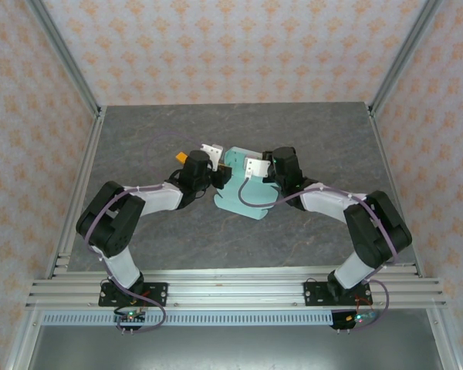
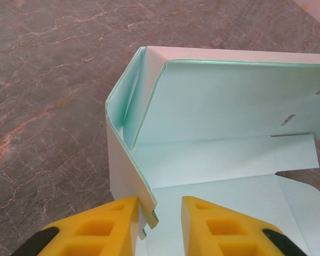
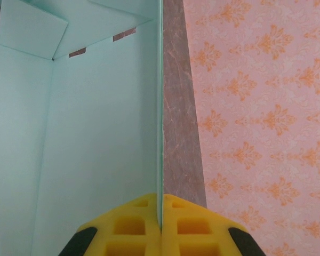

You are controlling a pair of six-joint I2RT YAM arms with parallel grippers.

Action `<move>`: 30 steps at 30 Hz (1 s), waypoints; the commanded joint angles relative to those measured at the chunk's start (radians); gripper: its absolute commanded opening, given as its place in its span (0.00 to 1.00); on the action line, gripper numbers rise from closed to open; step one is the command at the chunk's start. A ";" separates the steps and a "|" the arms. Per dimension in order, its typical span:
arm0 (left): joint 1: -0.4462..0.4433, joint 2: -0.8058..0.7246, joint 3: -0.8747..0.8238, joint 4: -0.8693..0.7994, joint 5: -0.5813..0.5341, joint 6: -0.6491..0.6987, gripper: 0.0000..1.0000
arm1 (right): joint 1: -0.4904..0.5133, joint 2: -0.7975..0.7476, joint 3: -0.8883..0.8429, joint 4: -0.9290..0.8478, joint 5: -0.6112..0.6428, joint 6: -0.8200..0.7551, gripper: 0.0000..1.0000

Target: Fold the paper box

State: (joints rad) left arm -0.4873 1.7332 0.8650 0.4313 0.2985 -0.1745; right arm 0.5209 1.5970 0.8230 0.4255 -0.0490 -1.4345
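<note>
Mint-green card, the box, lay partly folded at the middle of a grey marbled table in the top view, one curved flap flat on the surface nearest the camera and its walls raised further back. The left arm and right arm reached in from either side and met at the box, the left at its left edge, the right at its right. A small orange block sat just beside the left wrist. Peach patterned walls enclosed the table. In the left wrist view, the left gripper was partly open, its yellow fingers apart with a clear gap. The lower corner of the box's upright left wall hung in that gap, close against the left finger and clear of the right one, so nothing was clamped. Beyond it the box stood open, with a folded wall at the left, a long back panel with slots near its right end, and a flat floor panel. In the right wrist view, the right gripper was closed, its two yellow fingers pressed together on the thin edge of an upright box wall, seen edge-on as a straight line. The box's pale interior lay to the left, with two slots near the top. A strip of table and the patterned wall lay to the right.
</note>
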 commanded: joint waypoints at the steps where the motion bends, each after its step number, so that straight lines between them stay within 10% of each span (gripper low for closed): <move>1: 0.017 -0.063 -0.027 -0.008 0.026 0.026 0.31 | -0.004 0.011 -0.019 0.063 -0.002 -0.032 0.00; 16: 0.204 -0.240 -0.097 -0.066 -0.021 -0.007 0.42 | -0.022 0.004 -0.024 0.076 -0.043 -0.023 0.00; 30: 0.290 0.109 0.393 -0.594 0.094 0.026 0.45 | -0.022 0.027 -0.018 0.102 -0.029 -0.089 0.00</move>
State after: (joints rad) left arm -0.1944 1.8084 1.1873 0.0101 0.3408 -0.1795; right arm 0.5030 1.6104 0.8104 0.4877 -0.0746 -1.4921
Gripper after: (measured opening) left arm 0.451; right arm 0.047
